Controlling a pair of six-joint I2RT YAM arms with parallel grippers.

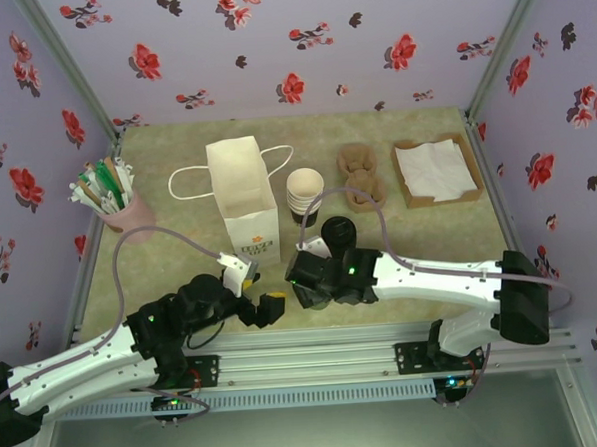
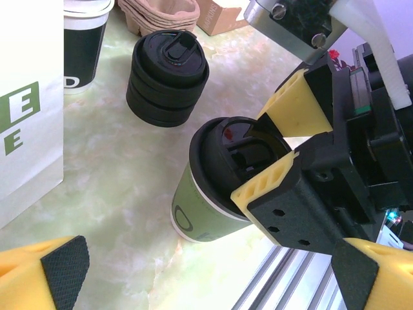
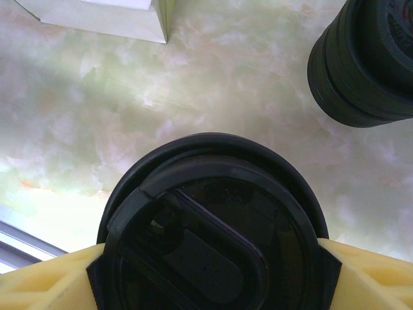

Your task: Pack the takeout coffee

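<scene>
Left wrist view: the right gripper [image 2: 271, 139] is clamped across the lid of the coffee [image 2: 197, 210], which stands upright on the table near the front rail, just beside the bag [image 2: 26, 97]. Meanwhile the left gripper [image 1: 259, 291] hangs wide open and empty. Lidded and gripped, I'd say; bagging it is what's left.

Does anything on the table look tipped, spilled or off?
The green paper cup with the black plastic lid stands upright, gripped at its lid by the right tool. Nothing looks spilled.
</scene>
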